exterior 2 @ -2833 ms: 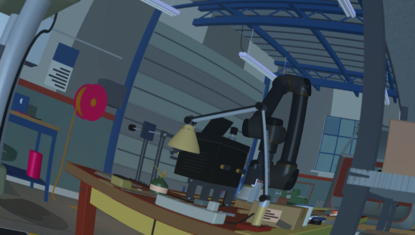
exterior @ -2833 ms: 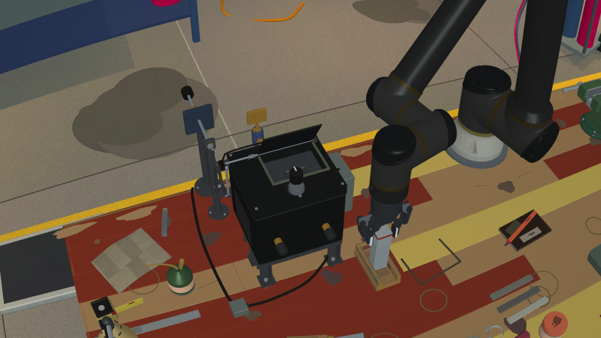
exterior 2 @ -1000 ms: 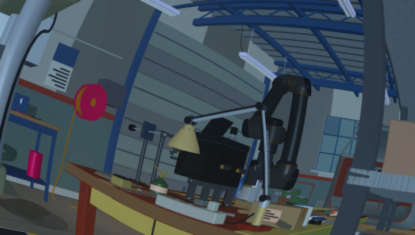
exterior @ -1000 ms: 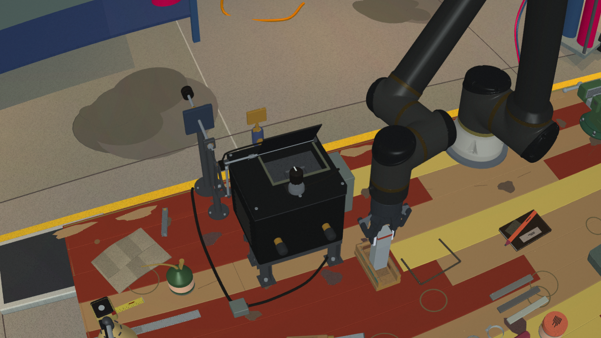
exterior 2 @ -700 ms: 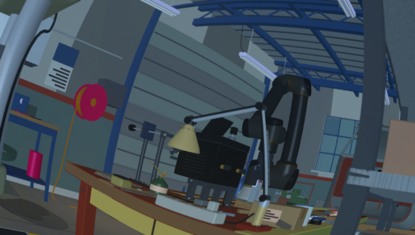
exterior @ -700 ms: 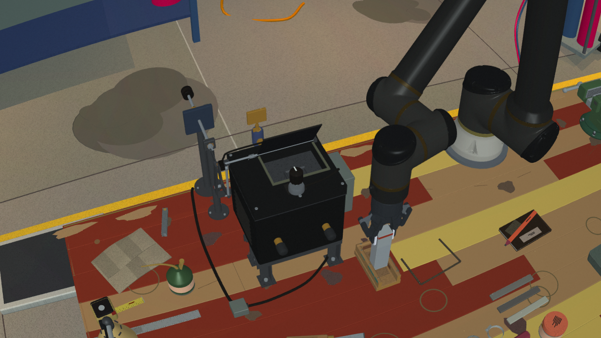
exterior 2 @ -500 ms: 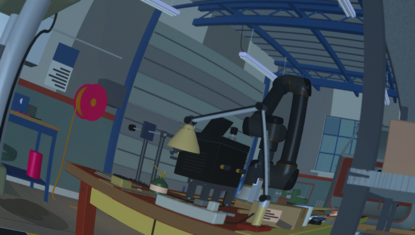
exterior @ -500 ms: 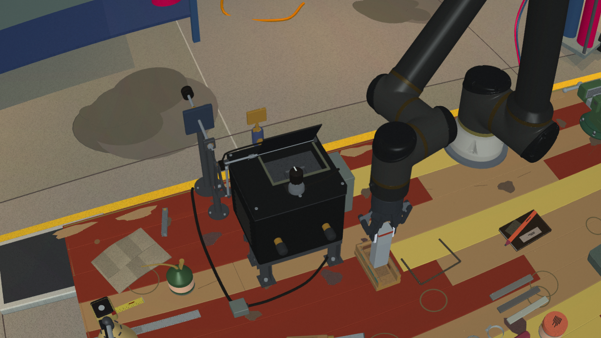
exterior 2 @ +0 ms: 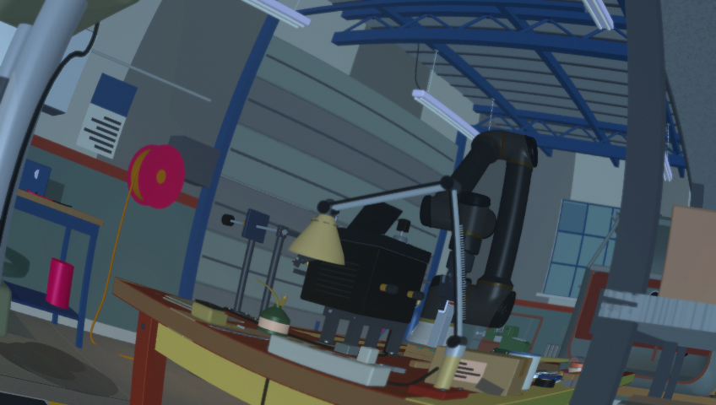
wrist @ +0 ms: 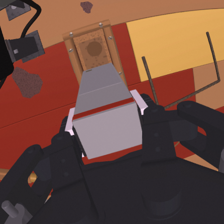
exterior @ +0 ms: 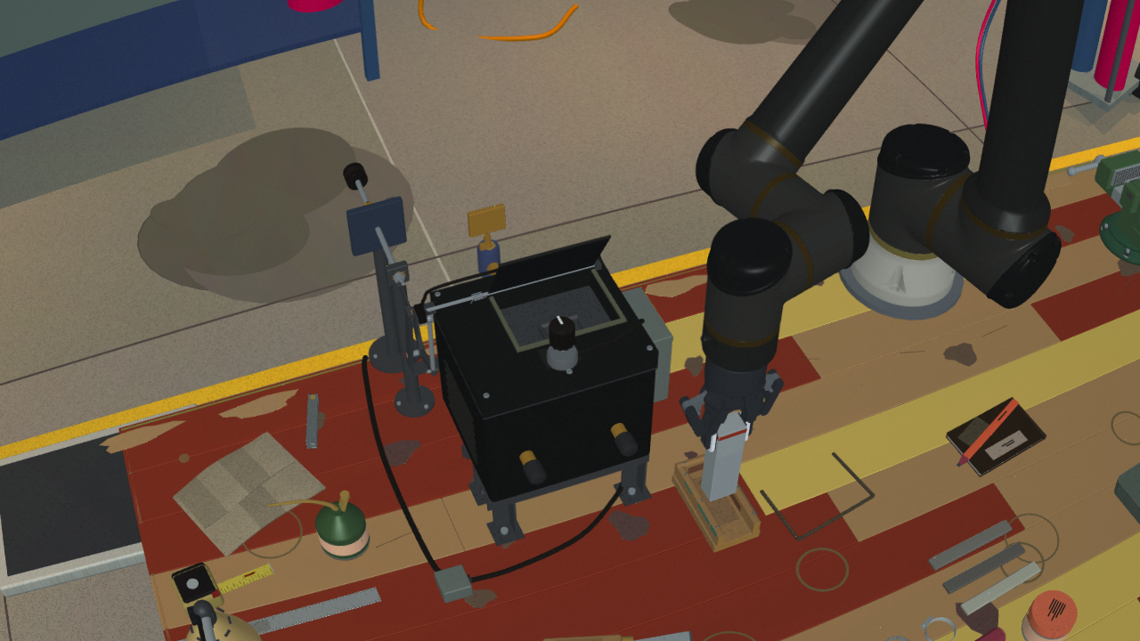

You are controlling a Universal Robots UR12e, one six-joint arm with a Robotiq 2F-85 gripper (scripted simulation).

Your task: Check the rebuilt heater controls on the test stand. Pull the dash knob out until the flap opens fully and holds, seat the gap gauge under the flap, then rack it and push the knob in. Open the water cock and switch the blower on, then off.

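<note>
The gap gauge (exterior: 721, 465) (wrist: 106, 110), a grey block with a red band near its top, stands upright in my gripper (exterior: 727, 426) (wrist: 105, 118), which grips its upper end. Its lower end hangs just over the wooden rack (exterior: 715, 505) (wrist: 94, 50) on the bench. The black heater box (exterior: 550, 375) (exterior 2: 369, 278) stands to the left. Its flap (exterior: 550, 267) is raised over the top opening. A black rotary knob (exterior: 562, 335) sits on the box top. The dash knob (exterior: 355, 175) (exterior 2: 228, 220) sticks out from its blue panel on the stand behind.
Behind the box stand the knob stand (exterior: 395, 319) and a yellow-handled cock (exterior: 487, 231). A black cable (exterior: 399, 494) loops to a grey switch box (exterior: 454, 582). A bent wire (exterior: 821, 494) lies right of the rack. A desk lamp (exterior 2: 321, 241) blocks part of the second side camera.
</note>
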